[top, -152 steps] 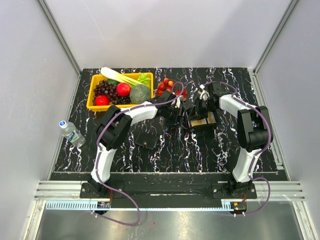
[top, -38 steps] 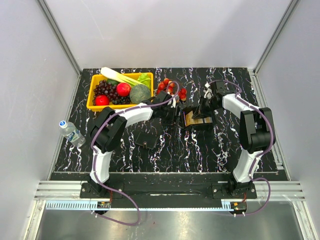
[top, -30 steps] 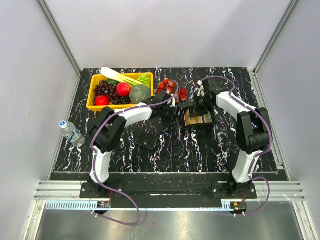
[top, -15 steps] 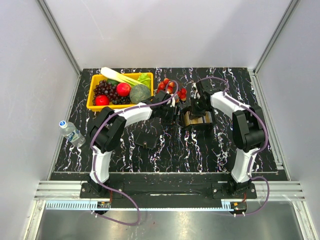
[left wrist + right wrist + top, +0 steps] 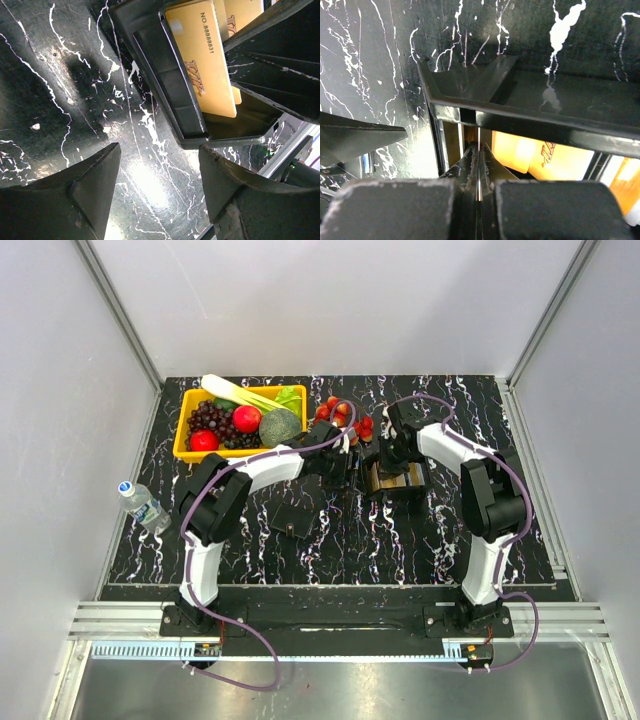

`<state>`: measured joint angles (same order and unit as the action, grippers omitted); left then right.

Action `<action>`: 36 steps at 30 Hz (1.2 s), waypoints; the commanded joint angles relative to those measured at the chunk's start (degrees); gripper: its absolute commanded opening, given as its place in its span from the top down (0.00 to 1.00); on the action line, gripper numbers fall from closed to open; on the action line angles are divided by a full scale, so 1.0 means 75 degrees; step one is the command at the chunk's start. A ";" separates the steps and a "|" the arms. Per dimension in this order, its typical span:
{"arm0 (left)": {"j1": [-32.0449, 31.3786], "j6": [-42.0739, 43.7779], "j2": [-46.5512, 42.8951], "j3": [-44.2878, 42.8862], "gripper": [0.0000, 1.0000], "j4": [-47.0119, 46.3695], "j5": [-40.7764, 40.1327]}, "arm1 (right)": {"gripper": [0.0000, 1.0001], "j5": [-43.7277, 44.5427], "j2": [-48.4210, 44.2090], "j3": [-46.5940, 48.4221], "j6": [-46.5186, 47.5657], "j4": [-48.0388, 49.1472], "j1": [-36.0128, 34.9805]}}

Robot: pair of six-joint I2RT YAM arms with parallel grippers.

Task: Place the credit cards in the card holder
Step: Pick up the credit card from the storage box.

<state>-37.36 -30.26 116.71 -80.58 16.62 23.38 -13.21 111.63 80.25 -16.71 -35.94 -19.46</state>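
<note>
Several gold credit cards [image 5: 202, 65] lie in a deep black open tray [image 5: 172, 95] at mid table [image 5: 402, 491]. My right gripper [image 5: 479, 146] reaches down into the tray's left part and is shut on one thin card [image 5: 479, 134], seen edge-on between the fingers. Other gold cards [image 5: 517, 150] lie beside it. In the top view the right gripper [image 5: 391, 457] is over the tray. My left gripper [image 5: 159, 152] is open and empty, low over the table just left of the tray [image 5: 343, 468]. The small black card holder [image 5: 292, 522] lies closed, nearer the front.
A yellow basket [image 5: 187, 452] of fruit and vegetables stands at the back left. Red tomatoes [image 5: 345, 417] lie behind the grippers. A plastic bottle [image 5: 143, 504] lies at the table's left edge.
My right gripper has swung left from the tray's right side to its left part and gone down into it. The tray shifted slightly. The left arm has moved a little to the left.
</note>
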 commanded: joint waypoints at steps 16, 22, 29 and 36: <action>0.0095 0.0823 -0.2399 0.0711 0.23 0.0478 -0.2189 | 1.00 0.1927 -0.2204 0.0292 0.0377 -0.0633 -0.0053; 0.0563 0.0684 -0.3453 0.1835 0.15 0.0959 -0.3093 | 1.00 0.0206 -0.2650 0.0188 0.0131 -0.0119 -0.0076; 0.1232 0.0332 -0.4263 0.3230 0.14 0.1018 -0.2941 | 1.00 -0.1132 -0.2183 -0.0211 -0.0584 0.0679 -0.0650; 0.1536 -0.0043 -0.4499 0.3922 0.14 0.1206 -0.2814 | 1.00 -0.1508 -0.1351 -0.0200 -0.0725 0.1007 -0.1283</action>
<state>-27.44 -27.94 85.41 -53.45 26.13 1.67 -20.62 98.45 78.72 -20.62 -31.38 -27.46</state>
